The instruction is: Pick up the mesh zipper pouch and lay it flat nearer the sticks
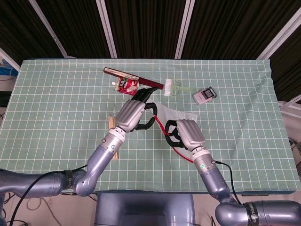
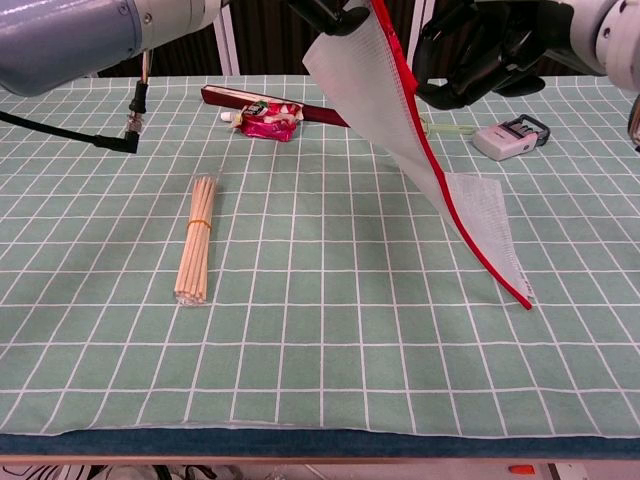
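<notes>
Head view shows the left hand (image 1: 130, 115) and the right hand (image 1: 188, 134) both gripping the red zipper edge of the mesh zipper pouch (image 2: 385, 105), fingers curled around it. The pouch hangs tilted between them, lifted above the green checked tabletop (image 1: 56, 103), with its lower corner near or just touching the cloth in the chest view; it is well to the right of the sticks (image 2: 196, 240).

The step in hand looks like the carry: the pouch is picked up but not yet laid down. Next it likely needs moving leftward toward the sticks, then lowering so the mesh spreads flat rather than folding over.

Beyond the sticks, at the far side of the tabletop, lie a red snack packet (image 1: 127, 86), a dark red flat case (image 1: 123, 74), a small brush (image 1: 175, 88) and a grey stamp-like device (image 1: 204, 95). Dark slatted panels back the room.
</notes>
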Robot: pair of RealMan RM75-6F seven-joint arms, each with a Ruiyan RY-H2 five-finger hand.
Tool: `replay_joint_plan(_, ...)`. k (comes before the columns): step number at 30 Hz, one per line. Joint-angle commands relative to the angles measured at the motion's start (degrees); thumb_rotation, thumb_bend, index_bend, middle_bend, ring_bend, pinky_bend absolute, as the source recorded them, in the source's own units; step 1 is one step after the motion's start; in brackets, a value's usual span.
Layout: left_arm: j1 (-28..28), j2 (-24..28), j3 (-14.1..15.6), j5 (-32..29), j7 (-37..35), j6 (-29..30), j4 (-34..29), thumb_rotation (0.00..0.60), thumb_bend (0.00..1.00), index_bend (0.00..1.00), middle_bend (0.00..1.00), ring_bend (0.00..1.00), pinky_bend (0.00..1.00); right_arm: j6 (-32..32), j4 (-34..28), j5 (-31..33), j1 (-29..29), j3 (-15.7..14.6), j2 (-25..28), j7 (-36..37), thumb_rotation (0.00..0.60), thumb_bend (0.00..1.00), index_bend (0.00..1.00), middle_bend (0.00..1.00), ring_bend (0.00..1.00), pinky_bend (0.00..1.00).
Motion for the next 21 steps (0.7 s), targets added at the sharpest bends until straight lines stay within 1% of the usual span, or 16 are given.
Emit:
replay_joint_plan(1, 0.0, -0.1, -0.3, 0.5, -0.5, 0.3, 0.1, 0.600, 0.43, 0.60, 0.04, 0.00, 0.00, 0.0, 0.2, 0.1, -0.1, -0.1, 0.1, 0.1, 0.600, 0.65, 0.72, 1.00, 1.00, 0.95)
replay_joint_plan(11, 0.5, 1.4, -2.6, 1.6, -1.8, 1.9, 0.0, 0.600, 0.43, 0.60, 0.04, 0.00, 0.00, -0.2, 2.4, 1.0, -1.1, -0.7, 1.1, 0.2, 0.600, 0.65, 0.72, 1.00, 1.00, 0.95)
replay_joint_plan(15, 1.4, 4.2, -2.5, 1.6, -1.7, 1.5, -0.4, 0.600, 0.43, 0.60, 0.04, 0.00, 0.00, -0.5, 4.4, 2.3, -1.8, -0.4, 2.4, 1.0, 0.600, 0.65, 0.72, 1.00, 1.00, 0.95)
replay_joint_plan(21, 3.5, 7.7, -2.6, 2.0, -3.5, 1.5, -0.6, 0.600, 0.43, 0.60, 0.04, 0.00, 0.00, -1.0, 6.8, 3.3, -3.0, 0.0, 4.5, 2.2, 0.600, 0.65, 0.72, 1.00, 1.00, 0.95)
